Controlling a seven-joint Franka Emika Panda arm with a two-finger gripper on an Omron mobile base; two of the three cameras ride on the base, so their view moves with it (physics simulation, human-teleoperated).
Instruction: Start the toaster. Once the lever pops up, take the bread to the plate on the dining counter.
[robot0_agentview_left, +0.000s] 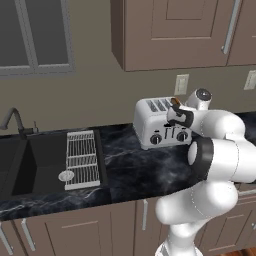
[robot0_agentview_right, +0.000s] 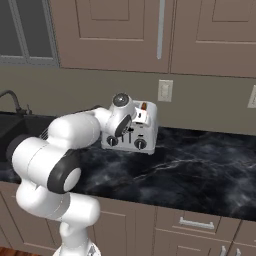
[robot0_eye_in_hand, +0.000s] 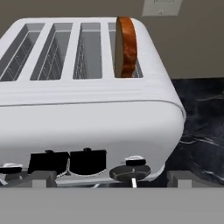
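The silver four-slot toaster stands at the back of a black marble counter. A brown bread slice stands upright in its rightmost slot, sticking out above the top. My gripper hangs close in front of the toaster's right front face, level with the black knob and the small lever. Its fingertips stand wide apart, open, with nothing between them. The plate and the dining counter are out of view.
A dark sink with a faucet and a white wire rack lies left of the toaster. Wall cabinets hang above, and an outlet is behind. Bare counter stretches right of the toaster.
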